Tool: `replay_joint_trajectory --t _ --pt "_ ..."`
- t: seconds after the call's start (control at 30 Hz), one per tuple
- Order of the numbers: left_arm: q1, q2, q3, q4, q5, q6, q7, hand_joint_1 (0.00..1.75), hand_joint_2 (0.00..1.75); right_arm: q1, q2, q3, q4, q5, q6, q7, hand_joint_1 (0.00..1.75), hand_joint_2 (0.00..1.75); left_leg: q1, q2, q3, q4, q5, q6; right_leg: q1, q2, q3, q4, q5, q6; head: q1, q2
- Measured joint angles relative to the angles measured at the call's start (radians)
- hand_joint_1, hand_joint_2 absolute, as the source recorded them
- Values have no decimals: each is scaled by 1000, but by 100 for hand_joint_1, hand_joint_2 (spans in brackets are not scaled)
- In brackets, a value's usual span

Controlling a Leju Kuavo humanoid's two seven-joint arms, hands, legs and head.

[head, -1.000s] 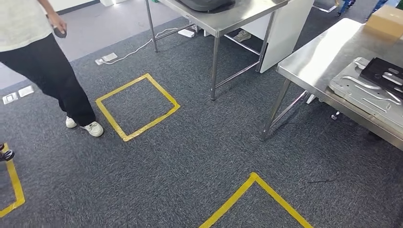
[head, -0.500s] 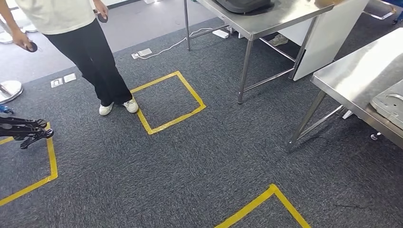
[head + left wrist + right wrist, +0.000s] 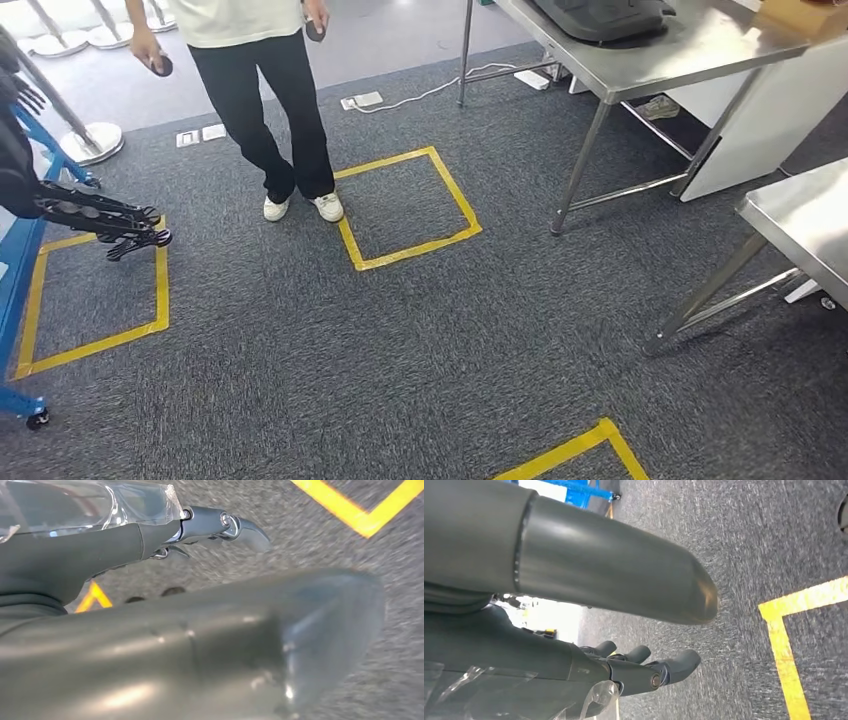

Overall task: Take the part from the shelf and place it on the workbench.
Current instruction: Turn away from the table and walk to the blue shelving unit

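Note:
My left hand (image 3: 190, 605) hangs over grey carpet; its thick thumb (image 3: 280, 645) and dark fingers (image 3: 220, 524) are stretched out and hold nothing. My right hand (image 3: 549, 645) also hangs above the carpet, with the thumb (image 3: 614, 575) apart from the fingers (image 3: 654, 672) and nothing between them. A blue shelf frame (image 3: 18, 300) on casters stands at the far left of the head view. A steel workbench corner (image 3: 800, 215) shows at the right edge. I cannot make out any part on the shelf.
A person (image 3: 265, 90) stands ahead on the left beside a yellow tape square (image 3: 405, 205). A dark jointed arm (image 3: 100, 215) reaches out near the shelf over another taped square (image 3: 95, 300). A second steel table (image 3: 690, 50) carries a dark case (image 3: 600, 15).
The whole view has swung left: the tables slid toward the right edge, and the blue shelf and the dark jointed arm came into the picture.

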Motion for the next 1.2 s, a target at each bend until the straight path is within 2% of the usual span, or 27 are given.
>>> replay_joint_trajectory --t 0.03,0.07,0.1,0.13,0.17,0.2,0.27,0.33,0.4,0.47,0.5,0.53,0.57,0.6,0.63,0.67,0.7,0.77,0.83,0.9,0.93,1.0,1.07,1.1,1.13,1.17,1.2 --pt "-2 1 0 0 2 -3 -3 0 0 2 -2 0 0 -2 -2 -5 0 0 -1 -11 0 0 0 3 0 25 -33 70 -35 1 0 0" --pt "-3 1 0 0 3 -7 0 0 0 4 -4 0 0 -3 -4 -10 0 0 -1 -22 0 0 0 5 -1 36 -71 143 -65 2 1 0" --pt "-3 3 0 0 3 -11 7 0 0 5 -6 0 1 -3 -5 -16 0 0 -2 -34 0 0 0 6 -1 41 -102 199 -80 3 1 0" --pt "-2 4 0 0 2 -15 14 0 0 6 -7 0 1 -2 -5 -20 0 0 -2 -47 1 1 0 6 -1 42 -118 220 -75 3 1 0" --pt "-1 6 0 0 0 -18 23 0 0 6 -9 0 1 -2 -6 -26 0 0 -2 -62 2 2 0 5 -2 44 -112 196 -49 4 1 0" --pt "0 7 0 0 -1 -20 30 0 0 6 -11 0 1 -1 -7 -31 0 0 -1 -76 3 3 -1 3 -4 51 -89 137 -9 5 0 0" --pt "0 8 0 0 -5 -26 44 0 0 9 -14 0 2 -1 -8 -37 0 0 0 -103 1 10 -5 -5 -13 97 -34 -3 60 5 1 0" --pt "0 10 0 0 -8 -30 59 0 0 10 -15 0 2 -2 -6 -38 0 0 -2 -123 -6 15 -7 -17 -15 126 -13 -61 80 -1 1 0" --pt "2 -1 -2 1 -39 -30 75 0 0 5 -12 -1 2 -18 -11 -36 0 0 0 -139 -12 15 -5 -25 -13 105 -13 -63 81 -13 0 0" --pt "3 -38 -15 4 -113 -33 84 0 0 3 -7 -7 2 -52 -27 -35 0 0 0 -112 -27 48 -24 -32 -14 80 -10 -66 83 -24 -3 0" --pt "2 -60 -24 5 -147 -37 86 0 0 4 -4 -11 2 -66 -36 -36 0 0 -1 -85 -49 94 -48 -35 -15 66 -8 -67 83 -29 -5 0" --pt "0 -82 -32 7 -166 -38 86 0 0 6 -3 -16 2 -74 -41 -36 0 0 -1 -55 -80 160 -81 -39 -12 53 -8 -67 82 -33 -8 0" --pt "-2 -105 -38 10 -166 -26 77 0 0 7 -1 -19 2 -74 -43 -36 0 0 1 -37 -118 237 -114 -41 -10 38 -8 -67 80 -37 -8 0" --pt "-2 -131 -41 13 -152 2 60 0 0 8 1 -21 2 -66 -43 -37 0 0 3 -28 -148 300 -136 -42 -7 26 -7 -67 79 -38 -8 0" --pt "0 -155 -41 16 -126 37 45 0 0 8 3 -21 2 -50 -35 -37 0 0 4 -24 -163 331 -141 -42 -5 14 -6 -67 77 -39 -8 0" --pt "4 -173 -38 17 -89 68 44 0 0 7 4 -20 2 -24 -19 -39 0 0 4 -21 -156 321 -127 -39 -3 4 -4 -67 75 -39 -8 0" --pt "10 -181 -34 17 -54 81 70 0 0 6 4 -14 2 7 4 -42 0 0 3 -13 -129 269 -98 -35 -2 -6 -1 -67 73 -39 -8 0" --pt "22 -172 -27 7 -12 53 183 0 0 6 0 5 2 63 50 -52 0 0 -8 34 -50 118 -40 -19 2 -22 6 -67 68 -35 -8 0" --pt "30 -150 -25 -11 -7 21 274 0 0 8 -6 25 2 89 74 -61 0 0 -21 67 -11 35 -18 -7 5 -41 12 -67 61 -28 -8 0" --pt "36 -129 -23 -28 -8 13 301 0 0 4 -12 41 2 94 80 -63 0 0 -25 48 -9 21 -15 -3 5 -64 20 -72 57 -19 -8 0" --pt "41 -122 -21 -34 -8 14 302 0 0 3 -15 48 2 94 80 -63 0 0 -23 35 -4 14 -10 -1 3 -64 25 -71 52 -14 -8 0" --pt "46 -116 -17 -43 -4 18 297 0 0 3 -20 59 2 91 77 -64 0 0 -16 10 8 -3 0 6 1 -24 11 -24 18 -5 -7 0" --pt "46 -116 -12 -47 2 18 293 0 0 7 -24 67 2 86 75 -67 0 0 -11 -14 10 -9 4 10 -1 28 -51 103 -44 0 -6 0" --pt "47 -116 -10 -47 3 18 291 0 0 9 -26 70 2 84 75 -70 0 0 -11 -26 10 -9 4 12 -2 38 -87 169 -67 2 -5 0" --pt "48 -116 -8 -48 2 19 290 0 0 9 -27 74 2 83 75 -72 0 0 -10 -40 10 -8 4 12 -2 41 -112 208 -73 4 -5 0" --pt "49 -116 -7 -48 -2 20 289 0 0 9 -27 76 2 83 75 -73 0 0 -9 -53 11 -8 3 11 -4 42 -119 211 -59 6 -5 0" --pt "51 -116 -7 -48 -5 20 289 0 0 9 -27 79 2 82 75 -74 0 0 -6 -67 12 -6 2 8 -7 46 -104 167 -25 9 -5 0"
